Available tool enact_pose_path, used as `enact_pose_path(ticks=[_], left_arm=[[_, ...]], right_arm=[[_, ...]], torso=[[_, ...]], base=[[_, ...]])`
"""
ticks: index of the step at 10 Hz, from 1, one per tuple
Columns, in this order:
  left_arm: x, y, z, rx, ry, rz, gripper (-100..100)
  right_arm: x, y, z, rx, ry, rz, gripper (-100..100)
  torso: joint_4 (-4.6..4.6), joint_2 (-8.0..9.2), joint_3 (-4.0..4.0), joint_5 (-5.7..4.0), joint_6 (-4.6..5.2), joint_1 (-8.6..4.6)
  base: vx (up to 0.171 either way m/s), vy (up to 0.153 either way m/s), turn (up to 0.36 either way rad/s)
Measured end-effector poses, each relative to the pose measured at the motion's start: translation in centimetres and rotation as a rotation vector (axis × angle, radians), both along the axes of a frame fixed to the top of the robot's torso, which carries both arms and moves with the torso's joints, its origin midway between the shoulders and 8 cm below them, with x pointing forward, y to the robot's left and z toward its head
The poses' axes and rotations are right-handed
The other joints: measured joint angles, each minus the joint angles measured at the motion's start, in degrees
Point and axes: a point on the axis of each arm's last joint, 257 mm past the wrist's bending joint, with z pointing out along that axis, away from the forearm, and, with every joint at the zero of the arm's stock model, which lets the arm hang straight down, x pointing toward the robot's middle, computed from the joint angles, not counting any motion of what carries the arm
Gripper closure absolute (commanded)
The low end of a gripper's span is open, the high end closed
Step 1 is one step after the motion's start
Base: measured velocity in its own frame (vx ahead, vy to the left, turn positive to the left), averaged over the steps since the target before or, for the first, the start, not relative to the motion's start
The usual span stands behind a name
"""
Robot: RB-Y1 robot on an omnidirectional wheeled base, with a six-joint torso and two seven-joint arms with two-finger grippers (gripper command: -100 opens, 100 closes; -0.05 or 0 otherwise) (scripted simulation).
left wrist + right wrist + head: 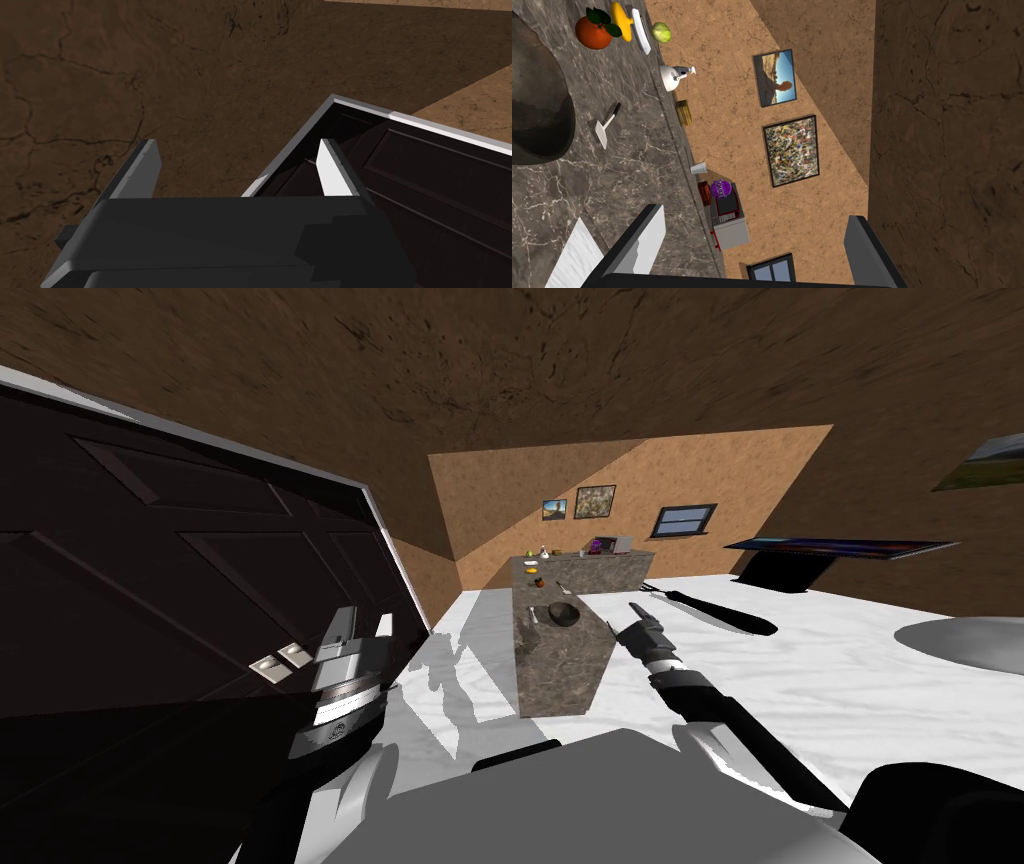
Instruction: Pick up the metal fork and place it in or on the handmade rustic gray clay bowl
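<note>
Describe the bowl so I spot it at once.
Start at the marbled grey counter jutting from the far wall. The bowl sits on its near end. It is round, dark grey and far bigger than the orange and other small things beyond it.

I read the long grey veined stone counter (637,150) as smooth marble; dark round bowl (565,614) matt, rough; brown wall (100,75) cracked, coarse.

Bare floor (800,668) lies right of the marble counter (560,673), beside the right gripper (754,215). On top a dark bowl (537,115) bulks nearest (a small tool (606,127) near it); a dark door (180,548) crowds the left gripper (237,142).
</note>
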Motion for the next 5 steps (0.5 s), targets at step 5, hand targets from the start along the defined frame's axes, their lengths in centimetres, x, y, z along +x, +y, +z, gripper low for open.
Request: enact_pose_path(ticks=[5], left_arm=[[0.0,0.0,0.0,0.0,0.0,0.0,0]], right_arm=[[-1.2,-3.1,-4.4,0.146,0.153,-0.031,-100]], torso=[[-0.02,-0.12,-0.07,-0.04,-0.01,-0.2]], base=[[0.016,0.101,-0.015]])
